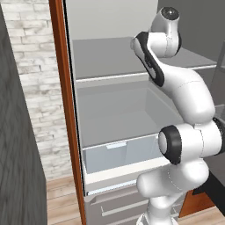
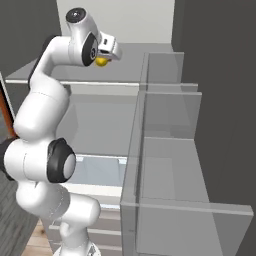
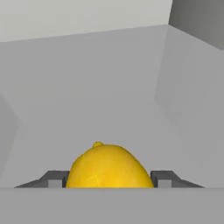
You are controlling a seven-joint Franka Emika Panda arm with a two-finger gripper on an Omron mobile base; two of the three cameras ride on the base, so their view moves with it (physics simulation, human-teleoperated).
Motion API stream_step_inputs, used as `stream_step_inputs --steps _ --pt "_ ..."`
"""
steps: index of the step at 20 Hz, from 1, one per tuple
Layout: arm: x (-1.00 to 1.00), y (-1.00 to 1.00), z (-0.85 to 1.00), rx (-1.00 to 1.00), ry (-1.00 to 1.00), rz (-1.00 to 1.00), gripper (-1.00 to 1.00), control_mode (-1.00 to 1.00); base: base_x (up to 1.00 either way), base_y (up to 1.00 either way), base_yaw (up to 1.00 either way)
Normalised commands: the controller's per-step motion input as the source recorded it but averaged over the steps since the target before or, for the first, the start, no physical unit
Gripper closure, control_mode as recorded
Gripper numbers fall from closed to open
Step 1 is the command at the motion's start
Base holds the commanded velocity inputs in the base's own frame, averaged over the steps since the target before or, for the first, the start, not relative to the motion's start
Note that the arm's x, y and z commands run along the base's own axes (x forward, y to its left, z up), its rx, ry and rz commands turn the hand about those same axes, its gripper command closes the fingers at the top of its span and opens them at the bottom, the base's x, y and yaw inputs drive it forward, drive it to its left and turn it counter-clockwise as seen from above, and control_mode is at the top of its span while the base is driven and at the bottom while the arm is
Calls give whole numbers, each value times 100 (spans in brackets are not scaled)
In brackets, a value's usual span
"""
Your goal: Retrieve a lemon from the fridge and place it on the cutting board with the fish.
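Lemon (image 3: 108, 167) between claw (image 3: 109, 180) fingertips (image 3: 54, 179)

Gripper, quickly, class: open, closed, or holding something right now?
Gripper: closed on the lemon, a finger against each side.

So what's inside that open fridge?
Inside the fridge, a yellow lemon sits between the tool's fingertips over a pale grey shelf. The lemon's underside is hidden, and the arm covers part of the shelves.
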Motion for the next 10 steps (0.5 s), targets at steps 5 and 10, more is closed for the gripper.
stream_step_inputs --steps 5,10 --pt "-93 0 0 0 -13 0 100 -100 0 0 0" --pt "-100 0 12 1 -1 0 100 -100 0 0 0"
